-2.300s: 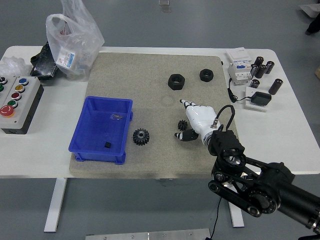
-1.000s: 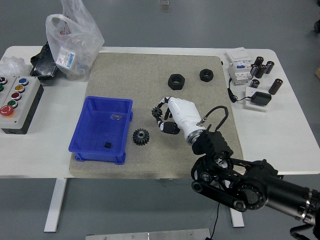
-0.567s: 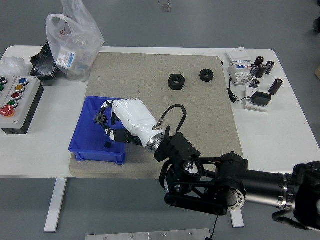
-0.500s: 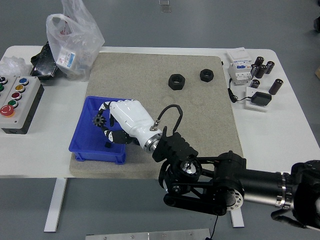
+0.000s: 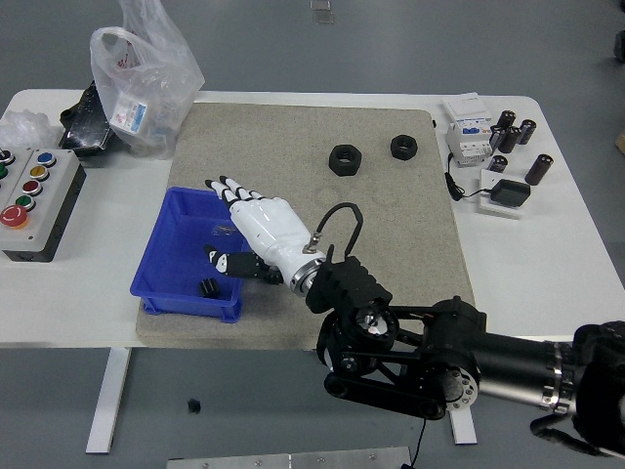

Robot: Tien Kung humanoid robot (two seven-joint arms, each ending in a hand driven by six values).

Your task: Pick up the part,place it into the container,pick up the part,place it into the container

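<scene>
My right hand [image 5: 234,223], white with black joints, hangs over the blue bin [image 5: 161,269] at the mat's left side. Its fingers [image 5: 224,186] are spread and hold nothing. On the bin floor, under the thumb, lies a small black piece [image 5: 208,287]; I cannot tell whether it is the gear. The larger gear that lay on the mat right of the bin is hidden behind my wrist. Two black hex nuts [image 5: 344,158] [image 5: 403,147] sit at the mat's far side. My left arm is out of view.
A button box [image 5: 29,200] and a plastic bag [image 5: 142,83] stand left of the mat. Breakers [image 5: 468,132], black cylinders [image 5: 513,132] and an adapter [image 5: 508,192] occupy the far right. A small black speck [image 5: 192,404] lies on the floor under the table.
My right hand carried a small black gear left from the mat to over the blue bin, then spread its fingers; the gear is no longer in the hand.
</scene>
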